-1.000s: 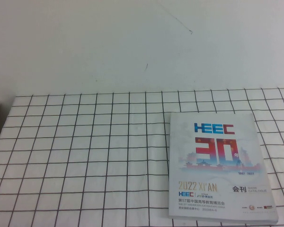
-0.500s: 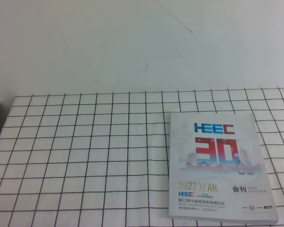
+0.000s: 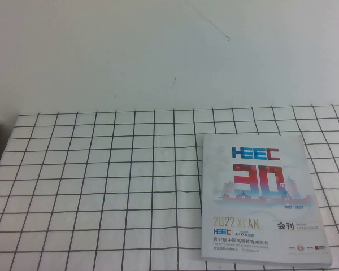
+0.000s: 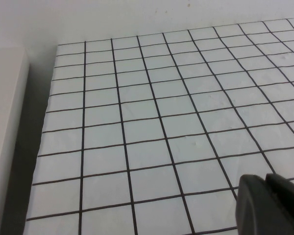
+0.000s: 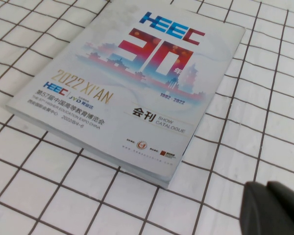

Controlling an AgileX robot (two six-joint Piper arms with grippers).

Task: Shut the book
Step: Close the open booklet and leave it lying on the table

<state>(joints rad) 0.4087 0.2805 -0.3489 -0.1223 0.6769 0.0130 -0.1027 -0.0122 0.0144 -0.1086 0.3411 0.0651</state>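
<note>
A book (image 3: 260,197) lies flat and closed on the gridded tablecloth, right of the middle, near the front edge. Its pale cover faces up, with "HEEC", a red-blue "30" and "2022 XI'AN" printed on it. Neither arm shows in the high view. The right wrist view looks down on the book (image 5: 132,83); my right gripper (image 5: 266,188) hangs shut above bare cloth beyond the book's corner, holding nothing. My left gripper (image 4: 266,181) is also shut and empty, over bare cloth on the left side of the table, with no book in its view.
A white cloth with a black grid (image 3: 101,186) covers the table, and a plain white wall (image 3: 158,51) rises behind it. A pale ledge (image 4: 5,127) stands just past the table's left edge.
</note>
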